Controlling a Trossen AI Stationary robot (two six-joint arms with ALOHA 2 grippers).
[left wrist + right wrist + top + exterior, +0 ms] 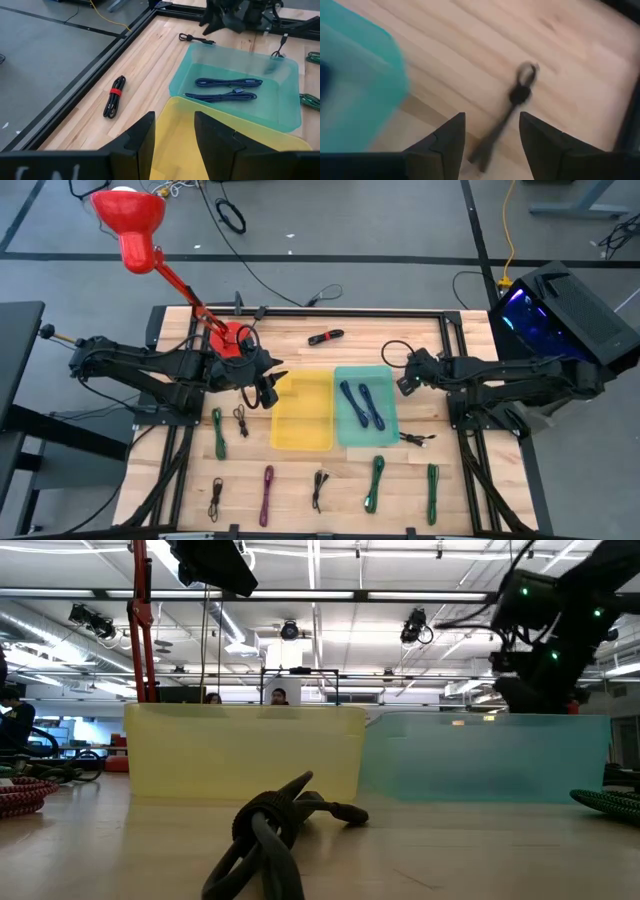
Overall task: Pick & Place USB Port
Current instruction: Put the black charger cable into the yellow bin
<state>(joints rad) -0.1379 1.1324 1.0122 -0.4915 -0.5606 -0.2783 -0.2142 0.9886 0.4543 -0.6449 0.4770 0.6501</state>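
table: pale wooden slatted top (pixel 300 470) in a black frame, grey floor around
room: open hall with ceiling lights and ducts
bins: yellow plastic tray (pixel 302 412) at centre; teal plastic tray (pixel 366 405) touching it at 3 o'clock, holding two blue usb cables (pixel 361 404)
loose: black cable with red band (pixel 325 337) at 12 o'clock; green, purple and black coiled cables along 6 o'clock
left gripper (pixel 270 387): at yellow tray's 9 o'clock edge, fingers spread, empty
right gripper (pixel 405 383): at teal tray's 3 o'clock edge, fingers spread, empty, above a thin black cable (pixel 507 112)

yellow bin (pixel 302 418), teal bin (pixel 365 405) with blue cables (pixel 358 404), red lamp (pixel 128 220)
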